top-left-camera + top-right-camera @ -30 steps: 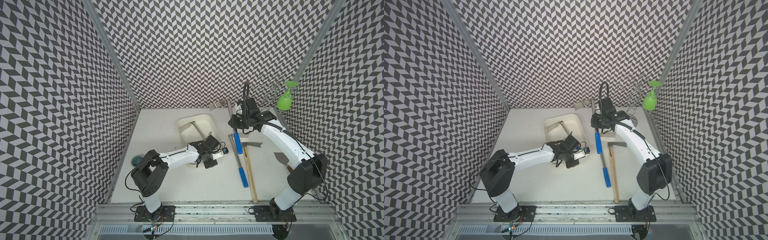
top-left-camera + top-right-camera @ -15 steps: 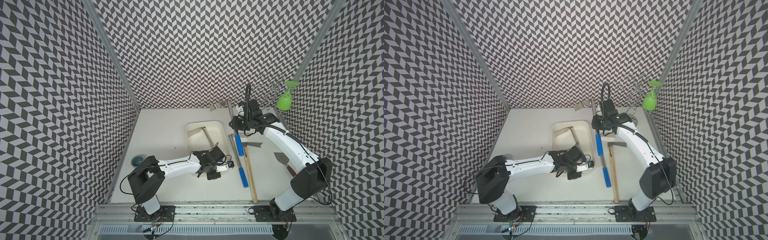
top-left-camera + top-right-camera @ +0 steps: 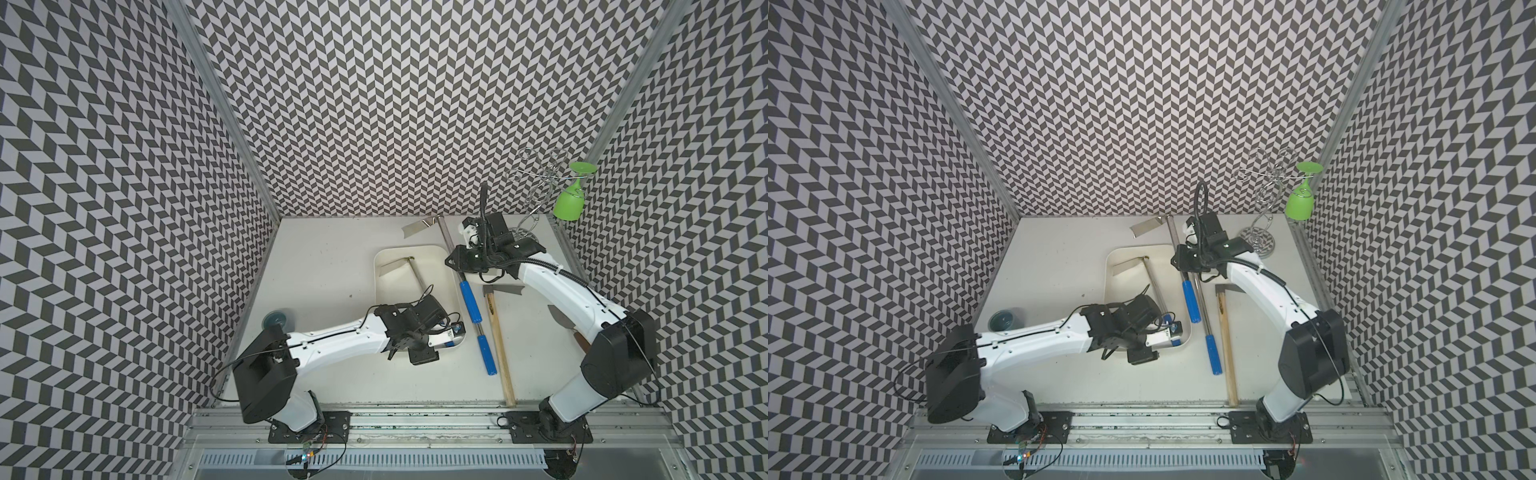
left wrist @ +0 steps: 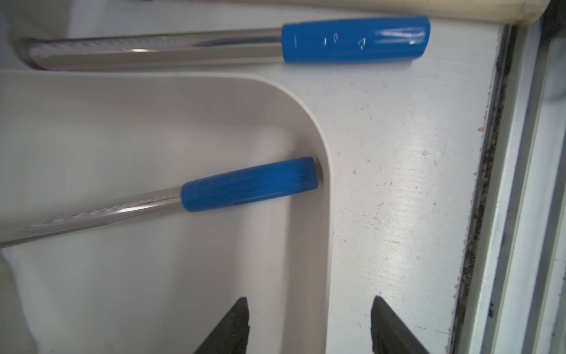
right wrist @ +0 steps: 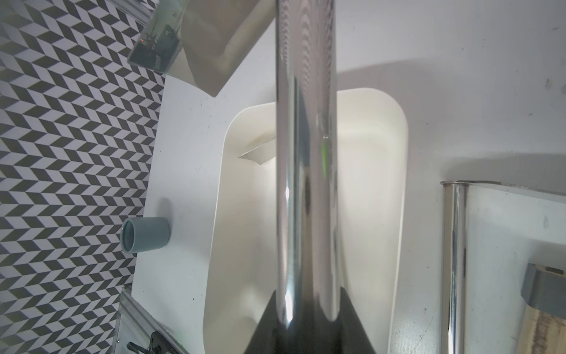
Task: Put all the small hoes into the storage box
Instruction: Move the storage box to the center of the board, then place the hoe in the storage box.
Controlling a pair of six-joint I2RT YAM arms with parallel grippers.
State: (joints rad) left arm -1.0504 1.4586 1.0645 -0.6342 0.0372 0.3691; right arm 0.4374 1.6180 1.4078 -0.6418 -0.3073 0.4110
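Carry step, I judge: my R fingers [image 5: 266, 328] clamped on shaft of small hoe [image 3: 471, 302], just right of storage box [image 3: 395, 299] far-right corner. L fingers [image 4: 232, 334] apart, straddling near-right rim. 2nd hoe [image 4: 248, 184] lies inside. Next: swing left over box, lower, release.

storage box [image 4: 312, 230]: cream | small hoe grip [image 4: 249, 184]: blue | walls [image 3: 374, 104]: grey-white chevron | glass [image 3: 568, 205]: green

Table [image 3: 324, 266] L of storage box [image 3: 395, 299] open; blue-handled tools [image 3: 470, 301] crowd R side.
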